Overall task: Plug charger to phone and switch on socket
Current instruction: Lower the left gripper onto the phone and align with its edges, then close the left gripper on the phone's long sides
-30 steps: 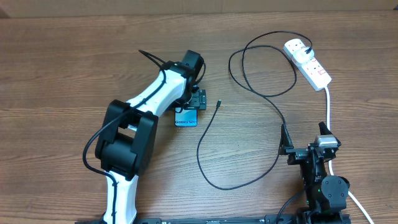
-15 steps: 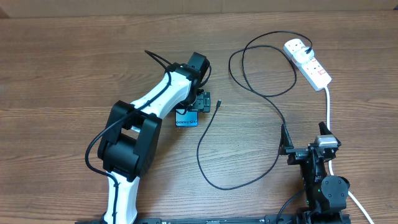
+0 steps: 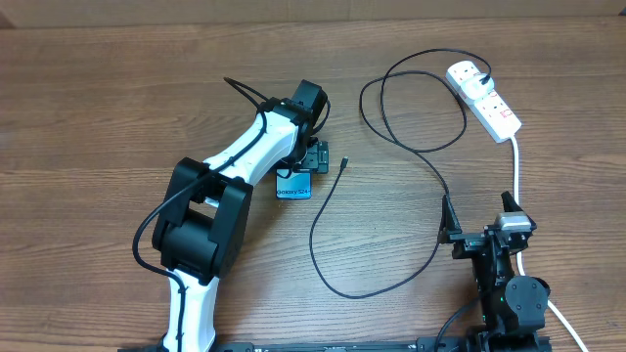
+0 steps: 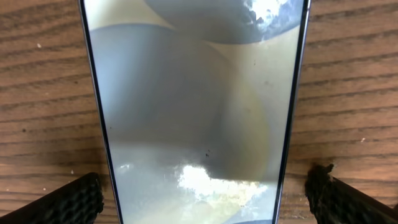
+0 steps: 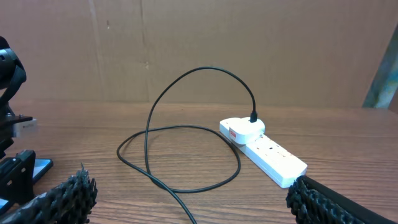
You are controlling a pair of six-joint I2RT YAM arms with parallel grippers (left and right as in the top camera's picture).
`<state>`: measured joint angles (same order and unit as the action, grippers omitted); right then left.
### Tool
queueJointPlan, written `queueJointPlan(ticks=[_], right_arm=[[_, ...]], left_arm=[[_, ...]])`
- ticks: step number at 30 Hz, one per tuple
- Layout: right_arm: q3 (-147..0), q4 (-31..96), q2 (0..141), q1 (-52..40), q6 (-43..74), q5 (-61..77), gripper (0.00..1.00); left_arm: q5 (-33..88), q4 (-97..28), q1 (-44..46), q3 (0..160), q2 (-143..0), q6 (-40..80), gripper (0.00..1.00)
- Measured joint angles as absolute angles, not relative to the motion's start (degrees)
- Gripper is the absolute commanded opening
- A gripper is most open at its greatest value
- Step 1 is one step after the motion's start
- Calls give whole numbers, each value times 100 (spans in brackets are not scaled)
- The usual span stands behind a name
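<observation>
We held the left gripper (image 4: 205, 196) spread over the phone (image 4: 193, 93) — a finger flanking each long edge. Our right gripper (image 5: 193, 199) (well short of the socket (image 5: 264, 146)) stood wide open.

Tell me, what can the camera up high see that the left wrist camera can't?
Only the overhead view shows the long black charger, the white socket that its plug sits in, and the right tool, which is open. Only the left wrist view shows the phone up close, its shiny glass full of reflections, with the left tool open on either side of it. Both views show the phone lying on the wooden table.
</observation>
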<state>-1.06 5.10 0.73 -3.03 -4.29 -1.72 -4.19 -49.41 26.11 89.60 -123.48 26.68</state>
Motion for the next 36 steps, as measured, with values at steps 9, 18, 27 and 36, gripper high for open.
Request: queueJointPlan(ticks=[9, 18, 27, 36], right_arm=[[-106, 510, 73, -303, -432, -172, 100], [-106, 513, 73, -303, -429, -172, 100], [-106, 510, 75, -303, -429, -172, 100], [-106, 510, 73, -303, -429, -172, 100]], left_arm=[[-454, -4838, 2488, 8960, -12355, 2696, 100], [-434, -4884, 2394, 8960, -12355, 2707, 100], [-266, -4945, 2390, 8960, -12357, 2707, 100], [-237, -4971, 2390, 8960, -12357, 2700, 100]])
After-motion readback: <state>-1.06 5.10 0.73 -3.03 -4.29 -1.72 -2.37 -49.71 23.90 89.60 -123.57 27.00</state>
